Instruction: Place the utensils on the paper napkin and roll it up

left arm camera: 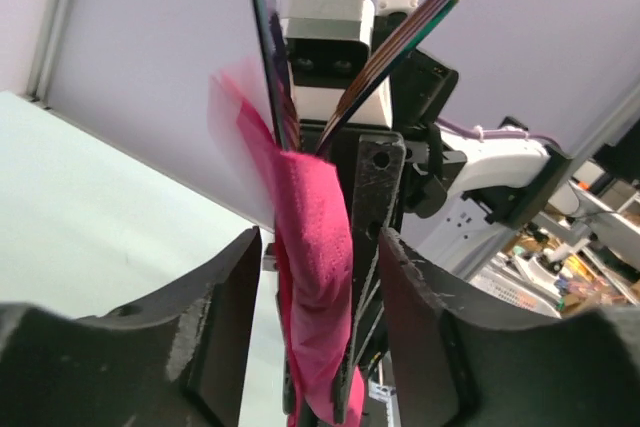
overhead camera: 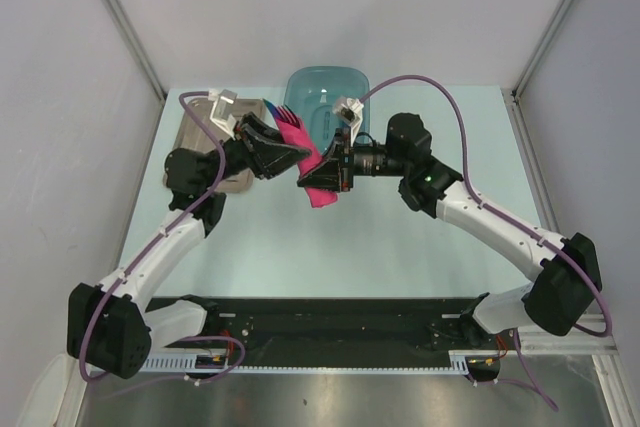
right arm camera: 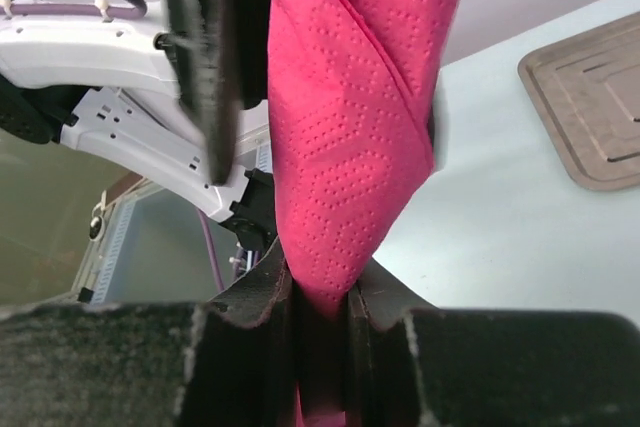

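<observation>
- My right gripper (right arm camera: 320, 292) is pinched tight on the bottom tip of the pink napkin roll (right arm camera: 350, 147), which is up in mid-air.
- My left gripper (left arm camera: 320, 257) only straddles it, jaws apart.
- The utensils (left arm camera: 400, 32) poke out at 12 o'clock, so I'd close the left gently before twisting.
</observation>
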`<act>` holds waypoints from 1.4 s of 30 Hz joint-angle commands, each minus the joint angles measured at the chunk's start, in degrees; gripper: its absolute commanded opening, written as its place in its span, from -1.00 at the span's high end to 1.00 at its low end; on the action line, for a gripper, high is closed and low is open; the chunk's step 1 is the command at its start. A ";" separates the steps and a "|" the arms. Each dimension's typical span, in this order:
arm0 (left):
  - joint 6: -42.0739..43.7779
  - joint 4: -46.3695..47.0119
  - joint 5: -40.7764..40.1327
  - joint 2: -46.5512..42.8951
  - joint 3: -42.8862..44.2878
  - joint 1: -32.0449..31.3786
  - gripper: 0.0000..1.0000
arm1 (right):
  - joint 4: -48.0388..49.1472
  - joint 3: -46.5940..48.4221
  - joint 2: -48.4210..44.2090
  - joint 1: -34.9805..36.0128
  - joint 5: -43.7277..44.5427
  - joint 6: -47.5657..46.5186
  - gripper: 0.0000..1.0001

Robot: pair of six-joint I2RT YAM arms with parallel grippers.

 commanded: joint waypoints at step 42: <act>-6.12 5.03 2.19 0.38 -2.67 1.54 1.00 | -6.36 3.21 -2.95 -5.98 -2.08 -2.43 -0.16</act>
